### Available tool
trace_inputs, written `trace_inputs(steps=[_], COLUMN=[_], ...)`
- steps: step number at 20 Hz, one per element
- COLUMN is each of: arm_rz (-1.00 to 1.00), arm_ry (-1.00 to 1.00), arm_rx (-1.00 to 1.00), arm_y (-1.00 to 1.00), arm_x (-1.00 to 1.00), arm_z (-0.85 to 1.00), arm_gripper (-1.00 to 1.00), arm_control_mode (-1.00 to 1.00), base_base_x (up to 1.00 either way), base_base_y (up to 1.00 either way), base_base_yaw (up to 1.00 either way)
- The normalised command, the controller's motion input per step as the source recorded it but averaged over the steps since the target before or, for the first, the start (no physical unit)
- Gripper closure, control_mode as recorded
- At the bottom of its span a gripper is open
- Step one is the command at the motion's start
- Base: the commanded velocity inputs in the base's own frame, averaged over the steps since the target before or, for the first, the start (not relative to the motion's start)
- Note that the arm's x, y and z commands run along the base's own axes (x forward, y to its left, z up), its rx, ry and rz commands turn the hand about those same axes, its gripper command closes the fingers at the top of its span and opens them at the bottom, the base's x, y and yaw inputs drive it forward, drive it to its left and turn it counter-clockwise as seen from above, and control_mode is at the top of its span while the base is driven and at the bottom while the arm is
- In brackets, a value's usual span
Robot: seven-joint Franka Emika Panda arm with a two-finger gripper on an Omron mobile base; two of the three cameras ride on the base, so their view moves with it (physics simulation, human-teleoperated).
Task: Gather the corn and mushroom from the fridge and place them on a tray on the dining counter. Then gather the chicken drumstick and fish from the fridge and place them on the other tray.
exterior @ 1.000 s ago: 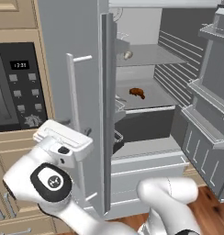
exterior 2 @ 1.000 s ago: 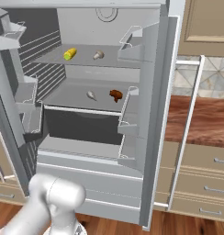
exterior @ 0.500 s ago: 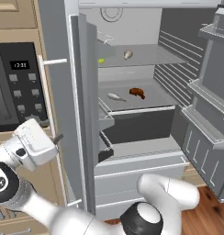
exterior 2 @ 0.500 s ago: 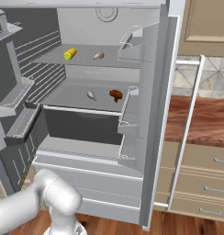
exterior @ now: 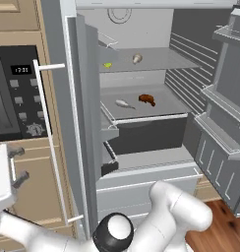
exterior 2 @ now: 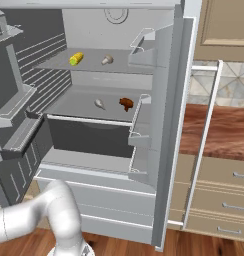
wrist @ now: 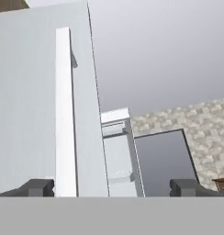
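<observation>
The fridge stands with both doors open. On its top shelf lie the yellow corn (exterior: 107, 64) (exterior 2: 76, 59) and the pale mushroom (exterior: 137, 58) (exterior 2: 107, 60). One shelf lower rest the small grey fish (exterior: 123, 103) (exterior 2: 100, 104) and the brown chicken drumstick (exterior: 147, 99) (exterior 2: 126, 103). My gripper (exterior: 18, 166) (wrist: 111, 188) hangs open and empty at the far left of the left base view, outside the left fridge door and well away from the shelves. In the hand view the door's white handle (wrist: 63, 114) rises beyond the left fingertip. The trays are out of view.
The left fridge door (exterior: 82, 123) with its long handle (exterior: 48, 142) stands between the hand and the shelves. A built-in oven panel (exterior: 18, 93) sits behind the hand. The other door (exterior: 225, 138) carries bins. A wooden countertop (exterior 2: 224, 130) and drawers (exterior 2: 219, 200) lie beside the fridge.
The left fridge door has swung wider open. My hand has moved left and down, off the handle to the left edge of the left base view. The food has not moved.
</observation>
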Motion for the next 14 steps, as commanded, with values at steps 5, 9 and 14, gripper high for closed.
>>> trace_inputs(steps=[5,9,14], arm_rz=[0.15,0.33,0.31], arm_ry=[-0.01,0.0,0.07], arm_rx=[0.0,0.0,0.0], arm_y=[-0.65,-0.64,-0.89], arm_x=[-1.0,-1.0,-0.99], arm_z=[0.02,0.0,0.04], arm_gripper=[-1.0,-1.0,-1.0], arm_control_mode=[-1.0,-1.0,-1.0], base_base_x=[0.0,0.0,0.0], base_base_y=[0.0,0.0,0.0], base_base_yaw=[0.0,0.0,0.0])
